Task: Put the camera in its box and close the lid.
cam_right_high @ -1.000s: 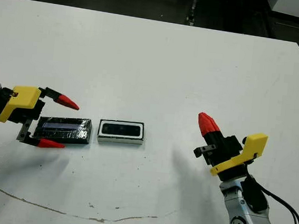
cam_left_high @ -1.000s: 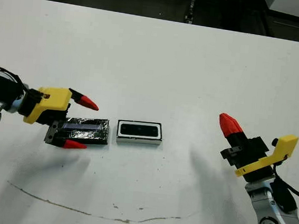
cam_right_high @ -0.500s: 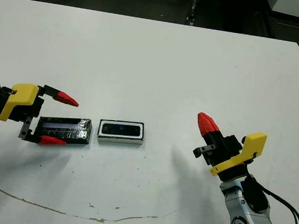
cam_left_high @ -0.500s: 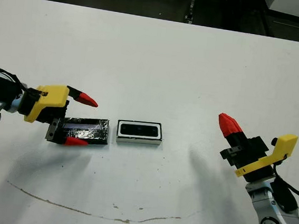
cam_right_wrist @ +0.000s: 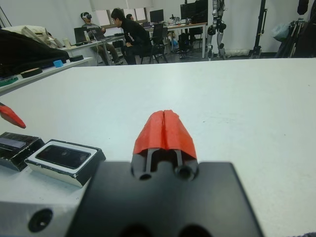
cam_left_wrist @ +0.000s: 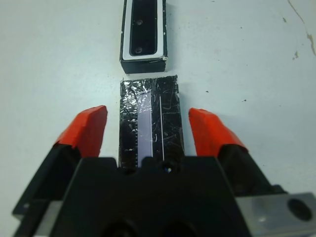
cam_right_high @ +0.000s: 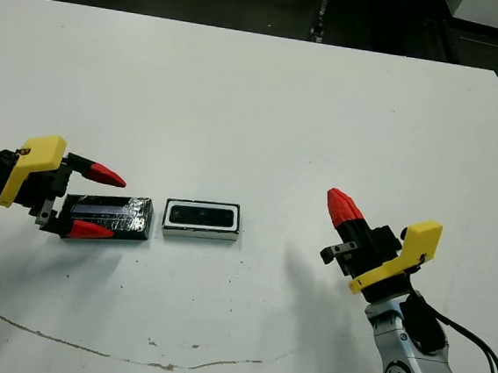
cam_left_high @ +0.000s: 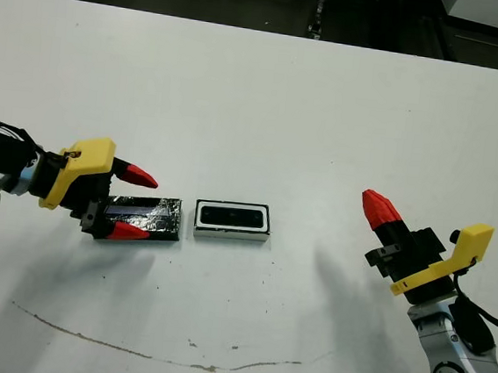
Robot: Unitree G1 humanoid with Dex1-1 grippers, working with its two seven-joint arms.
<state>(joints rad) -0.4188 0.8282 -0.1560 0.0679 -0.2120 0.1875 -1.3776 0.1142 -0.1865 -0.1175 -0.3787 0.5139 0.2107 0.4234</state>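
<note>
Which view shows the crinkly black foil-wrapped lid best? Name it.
The left wrist view: the crinkly black foil-wrapped lid fills the centre between the open left tool. Head views show it small, partly covered; the right wrist view catches only a corner.

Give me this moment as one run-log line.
camera: in box | lid: on table, left of box | left claw: open, straddling lid | right claw: shut, idle

Hid the near end of the lid behind the left pincer body in the wrist view. Cut the left arm off at the head view's edge. Cropped the lid in the right wrist view too.
</note>
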